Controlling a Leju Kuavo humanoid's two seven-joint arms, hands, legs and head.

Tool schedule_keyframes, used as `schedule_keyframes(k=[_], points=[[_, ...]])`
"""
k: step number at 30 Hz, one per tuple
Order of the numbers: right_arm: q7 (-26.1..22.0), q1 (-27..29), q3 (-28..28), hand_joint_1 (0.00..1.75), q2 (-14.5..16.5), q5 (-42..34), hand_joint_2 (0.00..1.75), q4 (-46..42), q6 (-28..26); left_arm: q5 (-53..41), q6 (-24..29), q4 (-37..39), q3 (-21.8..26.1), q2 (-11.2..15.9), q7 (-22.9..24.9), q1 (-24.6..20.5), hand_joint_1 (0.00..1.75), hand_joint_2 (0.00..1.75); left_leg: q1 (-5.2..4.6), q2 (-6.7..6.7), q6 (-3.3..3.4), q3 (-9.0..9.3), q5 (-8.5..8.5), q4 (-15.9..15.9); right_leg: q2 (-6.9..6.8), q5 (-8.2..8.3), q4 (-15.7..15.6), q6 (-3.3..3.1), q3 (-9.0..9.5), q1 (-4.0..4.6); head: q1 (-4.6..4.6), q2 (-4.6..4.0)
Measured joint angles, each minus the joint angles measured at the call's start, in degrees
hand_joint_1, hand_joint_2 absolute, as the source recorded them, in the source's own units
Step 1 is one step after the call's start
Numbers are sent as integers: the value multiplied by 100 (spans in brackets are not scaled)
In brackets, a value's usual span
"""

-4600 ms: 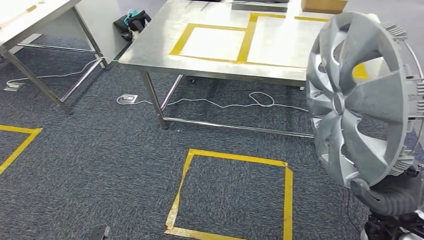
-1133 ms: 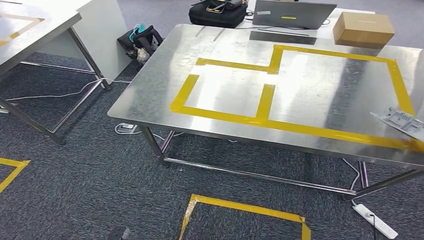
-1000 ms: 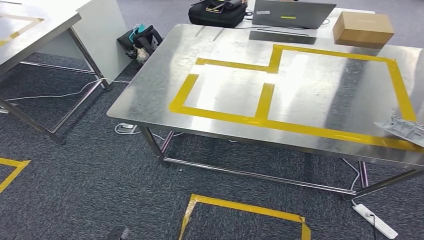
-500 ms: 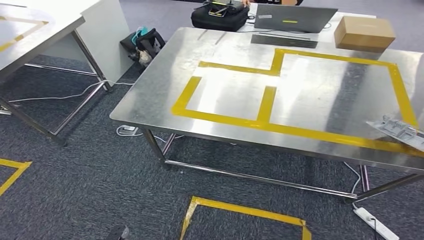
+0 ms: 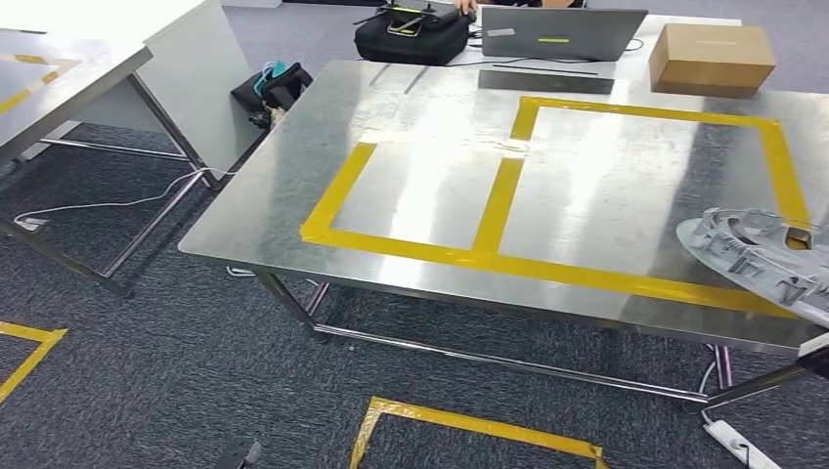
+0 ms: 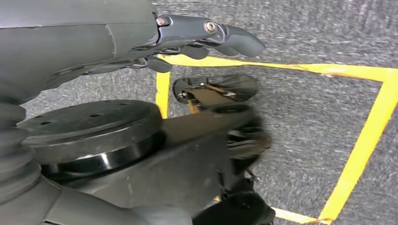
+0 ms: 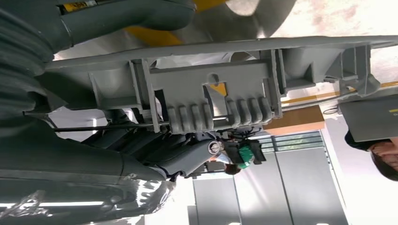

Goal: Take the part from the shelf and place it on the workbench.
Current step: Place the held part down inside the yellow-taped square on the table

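The part is a grey plastic wheel cover. It lies nearly flat, inner side up, over the right front corner of the steel workbench, across the yellow tape line. I cannot tell whether it touches the top. In the right wrist view my right hand grips the cover's clipped rim, with the thumb on one face and the dark fingers on the other. My left hand hangs over the carpet with its fingers stretched out, holding nothing.
Two yellow tape rectangles mark the bench top. At its far edge stand a cardboard box, a laptop and a black bag. Another table stands to the left. A power strip and a taped square lie on the floor.
The camera has moved closer to the bench. The wheel cover, upright in my right hand 4.6 s ago, has come further in over the bench's right front corner and now lies nearly flat.
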Motion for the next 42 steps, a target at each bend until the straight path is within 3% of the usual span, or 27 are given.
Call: schedule_keyframes(k=[2,3,4,6,7,8,11,13,14,16,17,18,19,21,22,24,28,30,32,33,34,35,37,38,40,42], points=[[-2,6,36,175,-12,1,175,-9,1,-8,0,0,0,-4,-1,16,0,175,-6,1,20,-521,-39,611,1,-90,-7,-13,100,19,1,0],[-3,11,53,175,-14,1,175,-14,2,-9,1,0,0,-5,0,27,0,175,-14,1,47,-658,107,645,6,-144,-8,-11,164,26,2,0],[-3,14,64,175,-15,2,175,-18,2,-9,1,0,0,-5,-1,35,0,175,-28,0,86,-683,361,464,12,-200,-11,-6,237,31,2,0],[-3,16,80,175,-17,4,175,-27,1,-9,3,1,0,0,-2,41,0,175,-76,-2,179,-526,943,-233,27,-315,-28,14,367,39,1,0],[-4,24,91,175,-18,5,175,-30,0,-9,4,2,0,3,-2,42,0,175,-99,-2,211,-421,1095,-551,39,-366,-43,35,405,47,-2,0],[-8,33,103,175,-19,7,175,-32,-1,-9,6,3,0,6,-2,42,0,175,-117,1,220,-348,1142,-750,49,-408,-73,62,431,53,-2,0],[-17,58,136,175,-28,10,175,-43,-3,-14,19,4,0,5,-3,31,0,175,-116,9,226,-242,1015,-901,47,-478,-227,162,537,47,-3,1],[-21,49,169,175,-36,21,175,-55,-7,-24,30,3,2,9,-11,23,0,175,-98,5,279,-116,961,-992,3,-584,-64,188,508,58,22,1],[-22,40,198,175,-37,36,175,-57,-9,-32,33,2,3,10,-15,19,0,175,-95,3,305,-44,925,-1026,-17,-694,233,177,352,73,34,1],[-24,29,281,175,-37,81,175,-48,-13,-50,32,2,4,3,-17,15,0,175,-121,1,349,68,825,-1039,-30,-900,1051,143,-205,115,51,0],[-21,30,332,175,-37,107,175,-39,-13,-59,30,2,4,1,-16,20,0,175,-134,-4,359,134,765,-1038,-30,-896,1345,135,-470,133,51,0],[-18,28,382,175,-36,129,175,-29,-14,-65,29,2,4,2,-16,29,0,175,-144,-9,365,218,698,-1038,-30,-758,1427,135,-644,146,54,0],[-13,19,431,175,-36,150,175,-18,-14,-68,29,2,4,4,-15,36,0,175,-150,-15,366,318,626,-1038,-31,-503,1292,137,-710,153,54,0],[4,-14,519,175,-34,186,175,9,-11,-75,31,3,4,9,-15,43,0,175,-155,-26,346,526,476,-1041,-37,114,639,143,-596,155,56,0],[17,-41,568,175,-35,205,175,28,-5,-80,32,3,4,10,-15,36,0,175,-162,-33,324,590,409,-1031,-38,280,339,133,-482,159,58,-1],[46,-87,668,175,-49,234,175,67,21,-91,35,4,4,12,-9,15,0,175,-174,-43,278,625,332,-1020,-34,305,110,73,-361,178,46,-1],[68,-127,788,175,-90,250,175,104,40,-108,37,1,4,21,-2,-7,0,175,-172,-28,167,580,209,-901,-29,214,41,-68,-278,162,6,2],[77,-155,830,175,-105,251,175,117,54,-120,37,0,4,26,-2,-19,0,175,-138,-18,85,245,12,-327,-44,161,15,-118,-199,142,-18,2],[103,-189,890,175,-120,250,175,145,95,-133,38,0,4,25,-1,-12,0,175,-83,-15,31,-304,-179,459,-52,91,12,-129,-130,131,-25,2],[120,-199,927,175,-129,249,175,163,118,-140,38,0,4,25,0,-2,0,175,-61,-13,16,-511,-161,685,-51,52,12,-121,-86,123,-26,1],[138,-205,968,175,-140,248,175,181,136,-146,39,0,4,25,1,9,0,175,-43,-12,5,-618,-21,713,-47,8,12,-107,-28,111,-26,1],[158,-213,1009,175,-151,248,175,199,147,-152,40,0,4,25,2,14,0,175,-30,-11,-2,-606,239,514,-42,-38,11,-85,40,94,-26,1],[206,-247,1089,175,-175,255,175,237,147,-165,41,1,4,23,2,13,0,175,-20,-4,-8,-377,803,-208,-30,-140,7,-13,171,66,-28,2],[237,-274,1129,175,-183,269,175,257,139,-172,42,1,4,21,2,8,0,175,-24,-1,3,-246,943,-546,-19,-184,6,30,212,61,-32,2],[301,-314,1214,175,-194,310,175,301,122,-189,42,2,3,13,2,-4,0,175,-29,-2,21,-103,968,-856,-8,-220,-11,74,242,71,-33,2],[340,-346,1300,175,-201,340,175,349,115,-201,46,2,3,12,3,-9,0,175,-21,-9,31,-81,959,-916,-27,-203,-68,56,267,78,-24,1]])
